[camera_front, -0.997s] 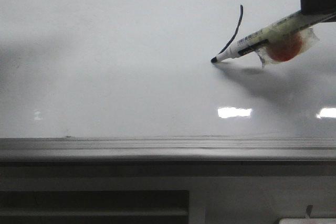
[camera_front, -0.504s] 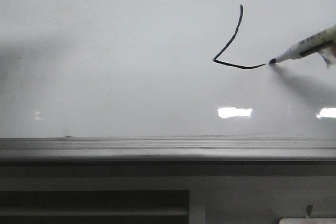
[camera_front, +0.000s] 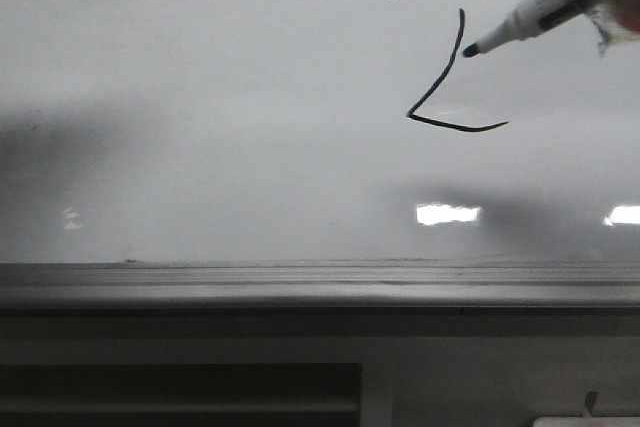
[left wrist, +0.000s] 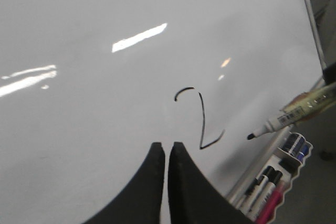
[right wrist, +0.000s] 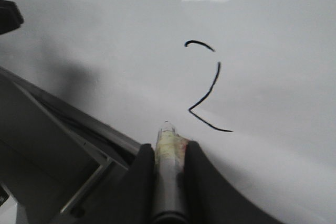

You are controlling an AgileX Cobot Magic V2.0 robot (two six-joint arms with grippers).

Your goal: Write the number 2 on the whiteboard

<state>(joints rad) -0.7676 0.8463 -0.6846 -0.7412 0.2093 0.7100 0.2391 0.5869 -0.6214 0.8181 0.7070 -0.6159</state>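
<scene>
Glossy white-grey whiteboard (camera_front: 200, 127) fills the front view, ceiling lights reflected on it, grey ledge (camera_front: 300, 282) along its lower edge.

The number 2 (camera_front: 445, 67) sits upper right on the board: short top hook, small gap, long diagonal, base stroke curling up at its end. All three strokes are present; digit reads as a 2.

Right pincer (right wrist: 167, 156) is pinching the marker (camera_front: 535, 17) by its barrel. In the front view the black tip lies just beside the upper part of the diagonal. The marker's shadow falls well below it, which suggests the tip is off the board; contact cannot be confirmed.

Left pincer (left wrist: 167, 153) hangs over the board below the digit, fingers pressed together, nothing between them. A rack of spare markers (left wrist: 273, 182) shows past the board edge in its view.

Judgement: writing essentially done; remaining choice is to close the hook gap or retire the marker.
- If closing the gap: land the tip on the hook's end, light pressure, one short stroke into the diagonal's top.
- Keep the tip off the finished lines to avoid a stray mark.
- If retiring: lift straight away from the board first.
</scene>
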